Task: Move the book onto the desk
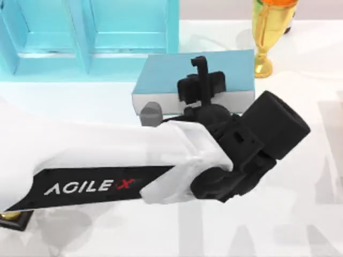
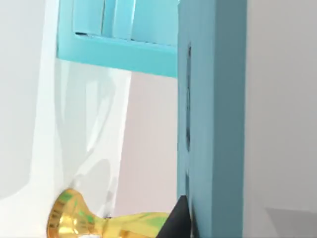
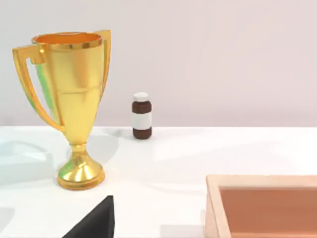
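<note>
The teal-blue book (image 1: 161, 72) lies cover-up with its grey-white page edge toward the front, just in front of the light-blue shelf unit's right end. My left gripper (image 1: 201, 80) reaches in from the left and is shut on the book, one finger hooked over the cover. In the left wrist view the book (image 2: 213, 119) is a teal slab with a black fingertip (image 2: 177, 223) pressed against its face. The white desk (image 1: 300, 214) spreads around it. I cannot tell whether the book rests on the desk or hangs just above it. A black part of my right gripper (image 3: 94, 224) shows low over the desk.
The light-blue shelf unit (image 1: 91, 32) stands at the back left. A gold trophy (image 1: 268, 32) stands at the back right, close to the book's right end. The right wrist view shows a small brown bottle (image 3: 141, 116) beyond the trophy and a wooden box (image 3: 262, 206).
</note>
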